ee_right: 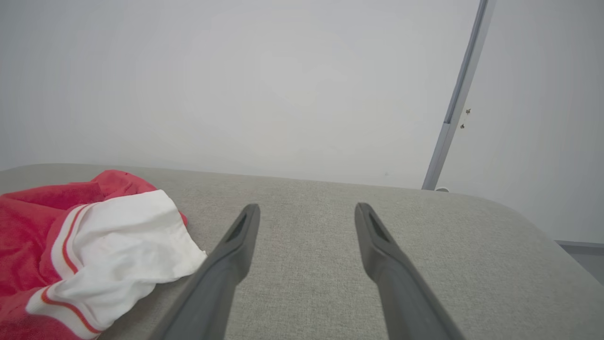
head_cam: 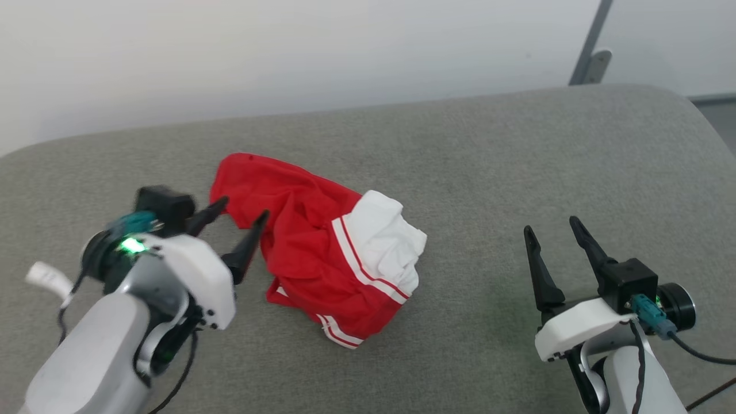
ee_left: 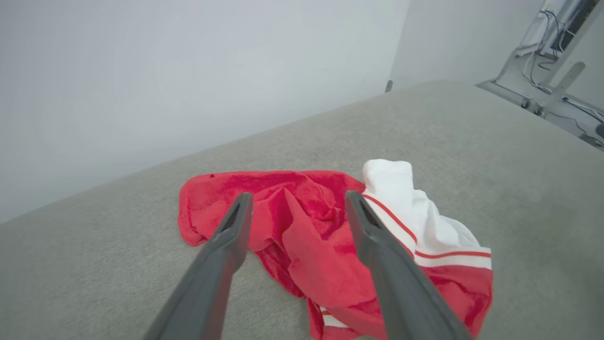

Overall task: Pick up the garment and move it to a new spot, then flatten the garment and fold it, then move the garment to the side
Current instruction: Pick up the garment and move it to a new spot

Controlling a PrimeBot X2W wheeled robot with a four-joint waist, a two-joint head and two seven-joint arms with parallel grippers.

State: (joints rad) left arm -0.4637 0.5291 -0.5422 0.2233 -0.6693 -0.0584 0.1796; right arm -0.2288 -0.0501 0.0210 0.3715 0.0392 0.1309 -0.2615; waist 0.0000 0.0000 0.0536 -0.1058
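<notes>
Garment [head_cam: 322, 247] [ee_left: 306, 245] [ee_right: 94, 245] is seen crumpled in a heap, left of centre on the grey fabric-covered worktop [head_cam: 517, 149]. Red body is bunched. A white sleeve end with red-and-white striped trim is turned up on the right side of the heap.

Left end effector [head_cam: 241, 215] [ee_left: 298, 197] is held at the heap's left edge, fingers spread wide with nothing gripped. Red folds are seen between and beyond the fingers in the left wrist view. Contact with the cloth cannot be told.

Right end effector [head_cam: 551, 226] [ee_right: 306, 208] is set well apart on the right over bare worktop, fingers likewise spread wide and empty.

A pale wall [head_cam: 287, 52] is noted along the far edge, with a grey metal post [head_cam: 592, 46] at far right.
</notes>
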